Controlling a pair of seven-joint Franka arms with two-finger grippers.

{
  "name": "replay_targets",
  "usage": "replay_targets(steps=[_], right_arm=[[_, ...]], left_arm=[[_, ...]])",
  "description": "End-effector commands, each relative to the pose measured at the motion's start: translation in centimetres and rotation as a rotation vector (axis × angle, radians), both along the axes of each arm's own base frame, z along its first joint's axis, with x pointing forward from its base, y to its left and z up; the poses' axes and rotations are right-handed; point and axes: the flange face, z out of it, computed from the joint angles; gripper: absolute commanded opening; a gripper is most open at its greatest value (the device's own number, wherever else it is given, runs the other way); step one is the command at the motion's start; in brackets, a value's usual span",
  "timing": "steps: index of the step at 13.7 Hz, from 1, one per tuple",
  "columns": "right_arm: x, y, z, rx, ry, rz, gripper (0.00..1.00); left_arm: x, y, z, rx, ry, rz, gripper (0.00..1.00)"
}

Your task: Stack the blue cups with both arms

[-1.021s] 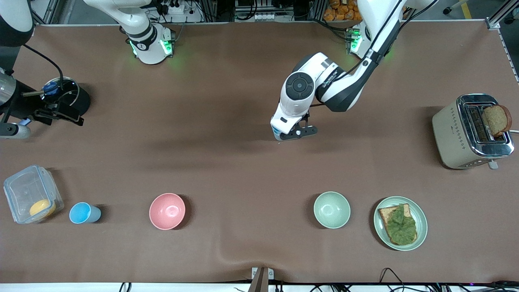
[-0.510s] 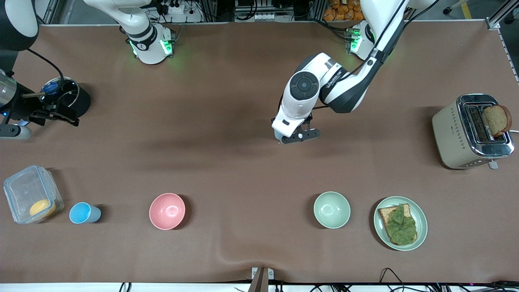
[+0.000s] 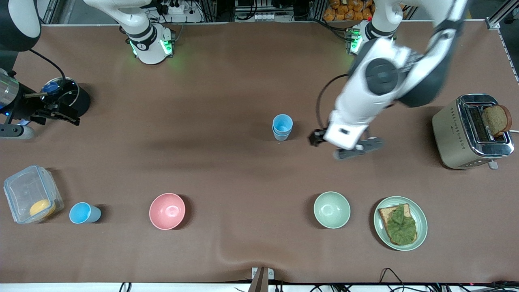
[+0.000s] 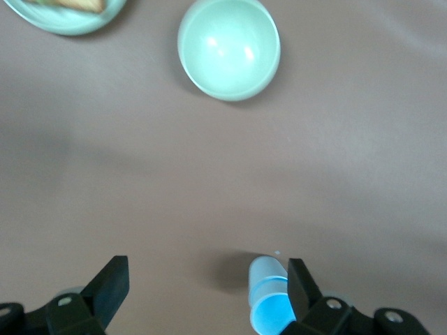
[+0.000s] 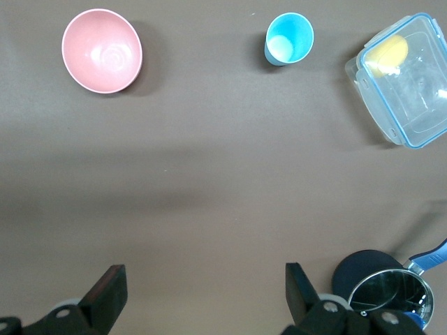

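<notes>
Two small light-blue tapered plastic cups (image 3: 282, 127) stand nested one inside the other near the middle of the brown table (image 3: 227, 162), upright with the mouth upward and the long axis vertical. A third light-blue plastic cup (image 3: 84, 213) stands alone, also upright and mouth up, close to the table's edge nearest the front camera, toward the right arm's end, just beside a clear lidded plastic box (image 3: 31, 198) with something yellow inside.

The left gripper (image 3: 352, 148) hangs over bare table beside the stack, toward the left arm's end, its fingers (image 4: 112, 283) spread wide and holding nothing. The right gripper (image 3: 50, 115) waits at the right arm's end of the table, near a black pot (image 3: 71, 95), its fingers (image 5: 108, 293) likewise wide apart and empty.

A pink round bowl (image 3: 167, 211) and a pale green round bowl (image 3: 331, 209) sit along the near edge. A green plate (image 3: 419, 235) with bread and lettuce lies beside the green bowl. A cream toaster (image 3: 454, 134) holding a slice stands at the left arm's end.
</notes>
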Motion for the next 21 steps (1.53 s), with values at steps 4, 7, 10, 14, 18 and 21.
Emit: replay_targets(steps=[4, 7, 10, 14, 18, 21], right_arm=[[-0.1, -0.1, 0.0, -0.013, 0.008, 0.014, 1.0], [-0.1, -0.2, 0.0, -0.012, 0.008, 0.013, 1.0], [-0.1, -0.1, -0.4, -0.012, 0.015, 0.014, 1.0], [-0.1, -0.2, -0.5, -0.012, 0.015, 0.013, 1.0], [-0.1, -0.2, -0.7, -0.011, 0.019, 0.013, 1.0], [-0.1, -0.1, -0.8, -0.011, 0.019, 0.014, 1.0]], left_arm=[[0.9, 11.8, 8.4, 0.037, -0.075, -0.128, 1.0], [0.0, 16.1, 10.4, 0.057, -0.045, -0.12, 1.0], [-0.6, 18.5, 12.1, 0.058, -0.05, -0.123, 1.0], [-2.9, 19.5, 12.9, 0.054, -0.045, -0.264, 1.0], [-4.6, 20.4, 12.1, 0.063, -0.02, -0.258, 1.0], [-4.4, 20.3, 12.0, 0.067, -0.018, -0.272, 1.0]])
